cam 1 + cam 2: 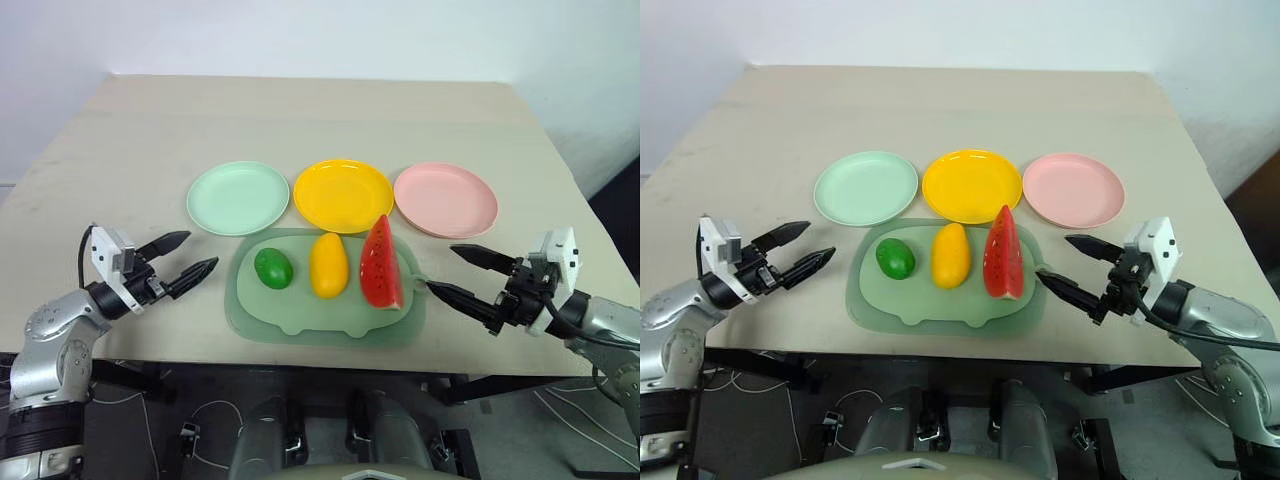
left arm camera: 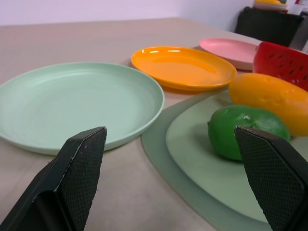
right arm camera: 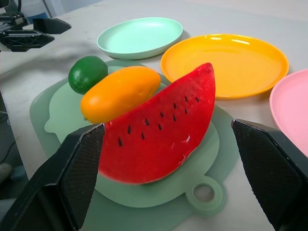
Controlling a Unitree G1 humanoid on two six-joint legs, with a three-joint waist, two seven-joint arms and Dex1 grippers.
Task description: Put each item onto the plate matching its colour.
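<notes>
tray (image 1: 300, 325): 3 fruits | plates (image 1: 238, 197): nothing on 'em | hands apart

Three round shallow plates in a row, all bare: mint green plate (image 1: 238, 197), bright yellow plate (image 1: 343, 195), pale pink plate (image 1: 446, 199). Nearer, side by side: glossy green fruit (image 1: 273, 268), yellow oval mango (image 1: 328, 265), red watermelon wedge (image 1: 382, 265) standing on edge.

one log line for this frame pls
stage: start | left end effector: open, empty | right end effector: open, empty | fruits: on tray | plates: bare
</notes>
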